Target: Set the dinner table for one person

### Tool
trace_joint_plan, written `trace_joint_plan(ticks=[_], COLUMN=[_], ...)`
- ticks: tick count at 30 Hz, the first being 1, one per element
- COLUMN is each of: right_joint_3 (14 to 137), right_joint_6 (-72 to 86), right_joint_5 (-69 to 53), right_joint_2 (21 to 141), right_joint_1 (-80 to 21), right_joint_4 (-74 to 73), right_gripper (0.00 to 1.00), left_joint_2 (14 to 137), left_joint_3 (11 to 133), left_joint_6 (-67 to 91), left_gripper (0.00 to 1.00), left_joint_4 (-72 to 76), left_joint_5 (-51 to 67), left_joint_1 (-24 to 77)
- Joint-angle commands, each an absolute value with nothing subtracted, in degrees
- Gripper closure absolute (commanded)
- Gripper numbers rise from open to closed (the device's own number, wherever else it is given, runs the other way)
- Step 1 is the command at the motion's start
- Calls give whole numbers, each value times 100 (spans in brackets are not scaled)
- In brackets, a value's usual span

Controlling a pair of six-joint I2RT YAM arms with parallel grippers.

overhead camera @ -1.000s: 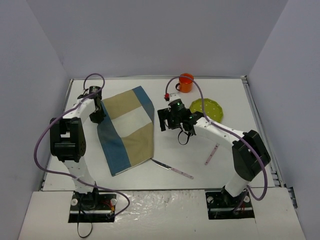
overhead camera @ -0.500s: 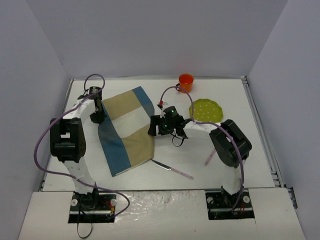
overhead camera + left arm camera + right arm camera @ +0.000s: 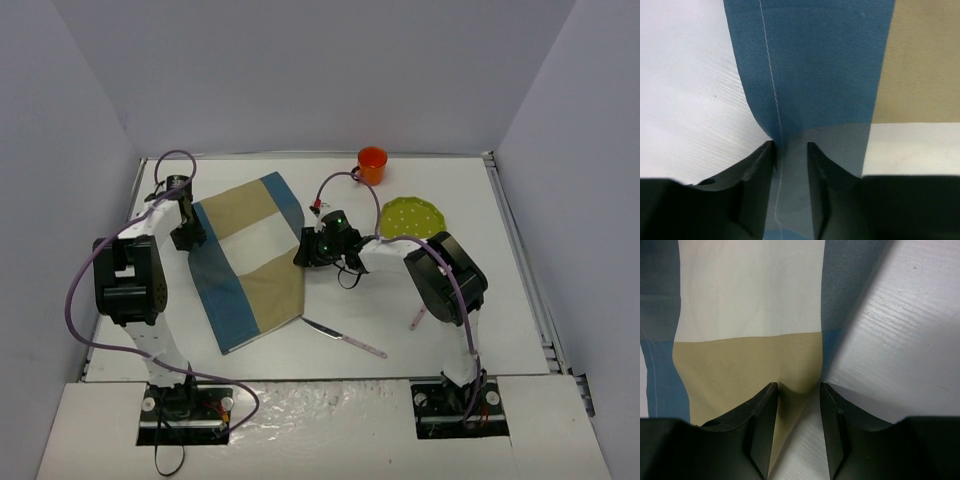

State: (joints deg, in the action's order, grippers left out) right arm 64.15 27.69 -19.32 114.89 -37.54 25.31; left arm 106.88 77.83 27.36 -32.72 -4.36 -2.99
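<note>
L end effector (image 3: 790,146): narrow gap, blue edge of placemat (image 3: 815,75) runs flat btwn fingers. Placemat sits mid-left on desk (image 3: 520,250), long axis far-to-near, near end leaning right. R end effector (image 3: 798,386): narrow too, tan edge tented btwn fingers, grip unclear.

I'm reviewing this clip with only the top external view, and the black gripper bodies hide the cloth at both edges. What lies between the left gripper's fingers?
Observer: In the left wrist view, the left gripper straddles the blue border of the placemat. A white stitched seam runs through the gap.
Operator: Is it pinching?
Observer: The jaws stand slightly apart with cloth filling the gap. I can't tell if it is pinched.
Operator: And the right?
Observer: The right gripper straddles the mat's tan panel at its edge. Tan cloth bulges into the gap, with bare dinner table beside it.
</note>
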Motion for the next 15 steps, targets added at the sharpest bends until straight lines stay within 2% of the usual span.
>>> trace_joint_plan(ticks=[1, 3, 8, 12, 13, 15], right_joint_3=[6711, 6720, 6812, 7177, 7348, 7681], right_joint_6=[2860, 2888, 2899, 2450, 2231, 1848], right_joint_5=[-2121, -2182, -2180, -1908, -1738, -1356], right_joint_2=[11541, 11563, 11654, 11652, 11632, 11533], right_joint_1=[-3779, -3779, -3779, -3751, -3744, -3744], right_joint_4=[2744, 2777, 2767, 2197, 1904, 1372], right_gripper=[63, 63, 66, 96, 100, 100], left_joint_2=[9936, 9799, 9525, 9106, 8999, 8758], left_joint_3=[7788, 7729, 7539, 7201, 7121, 7007], left_joint_6=[2802, 2859, 2891, 2837, 2816, 2774], left_gripper=[64, 60, 58, 58, 59, 59], left_joint_4=[-3165, -3207, -3279, -3338, -3369, -3433], left_joint_5=[-285, -236, 2, 270, 302, 309], left_joint_1=[-266, -261, -184, -71, -62, -62])
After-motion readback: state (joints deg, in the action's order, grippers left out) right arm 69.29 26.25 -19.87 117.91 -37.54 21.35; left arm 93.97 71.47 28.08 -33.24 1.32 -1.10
